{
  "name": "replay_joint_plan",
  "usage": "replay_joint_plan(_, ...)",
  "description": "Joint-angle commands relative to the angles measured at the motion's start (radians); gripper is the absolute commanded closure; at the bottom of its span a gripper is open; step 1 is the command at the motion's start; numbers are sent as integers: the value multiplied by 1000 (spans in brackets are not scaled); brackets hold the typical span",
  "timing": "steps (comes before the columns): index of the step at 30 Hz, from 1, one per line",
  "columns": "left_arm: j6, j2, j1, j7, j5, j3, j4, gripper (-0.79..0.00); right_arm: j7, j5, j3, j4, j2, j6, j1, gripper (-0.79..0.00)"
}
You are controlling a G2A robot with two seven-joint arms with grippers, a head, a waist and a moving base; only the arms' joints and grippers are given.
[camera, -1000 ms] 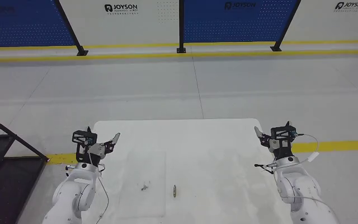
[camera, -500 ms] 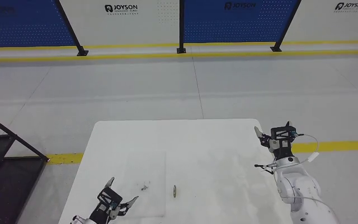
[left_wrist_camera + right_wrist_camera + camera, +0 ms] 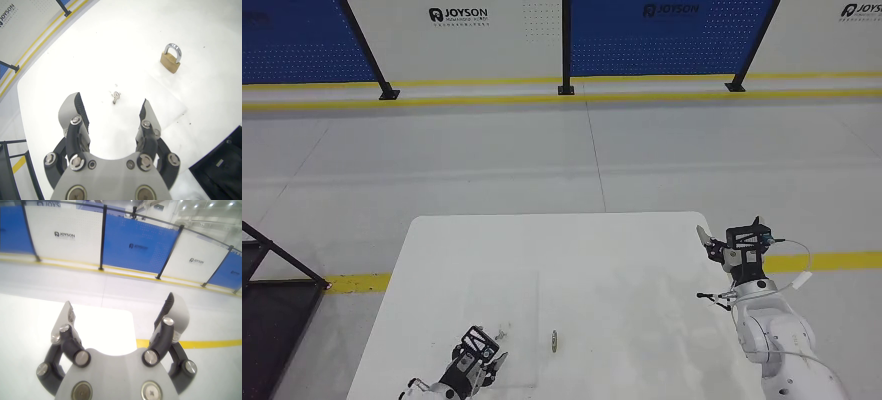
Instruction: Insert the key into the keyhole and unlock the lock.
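Desk (image 3: 622,260): white top. Both task things lie toward its robot-side edge. The padlock serves as the landmark for every place below.
Right jaws: spread wide and holding nothing. They sit by the desk's right edge, well apart from the padlock on its right side.
Left jaws: spread wide, with nothing between the ribbed pads. They hang over the desk on the padlock's left side, farther from it than the key is.
Nearer arm: the left, by far. The right arm looks parked, so the pick-up most likely falls to the left.
Padlock (image 3: 170,61): brass body with a steel shackle seated shut. The keyhole cannot be made out, and nothing is touching the lock.
Key (image 3: 115,97): small and silver, lying flat on the desk. It is near the padlock on its left, apart from it and not touching.
Key from jaws: straight ahead of the left jaws, roughly in line with the middle of their gap. It is ahead of the pad tips, not yet between them.
Key axis: the long axis runs roughly along the line of approach. The blade end is nearer the jaws and the round bow farther off, so the pads would close across its width.
Step judged: reaching for the key. It has not been grasped, and no insertion has begun.
Risk judged: a thin, flat key on a hard top may slide or tip unless the pads come right down to the surface.
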Motion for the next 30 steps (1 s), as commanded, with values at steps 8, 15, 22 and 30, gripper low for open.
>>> replay_joint_plan(8, 34, -12, -121, -147, -44, 77, 78, -376, 0, 0, 0, 0, 0, 0, 0, -785)
replay_joint_plan(15, 42, -18, -190, -187, -51, 117, 127, -357, 0, 0, 0, 0, 0, 0, 0, -785)
replay_joint_plan(22, 62, -23, -242, -219, -48, 153, 170, -305, 0, 0, 0, 0, 0, 0, 0, -785)
replay_joint_plan(30, 82, -26, -265, -228, -50, 166, 189, -129, 0, 0, 0, 0, 0, 0, 0, -785)
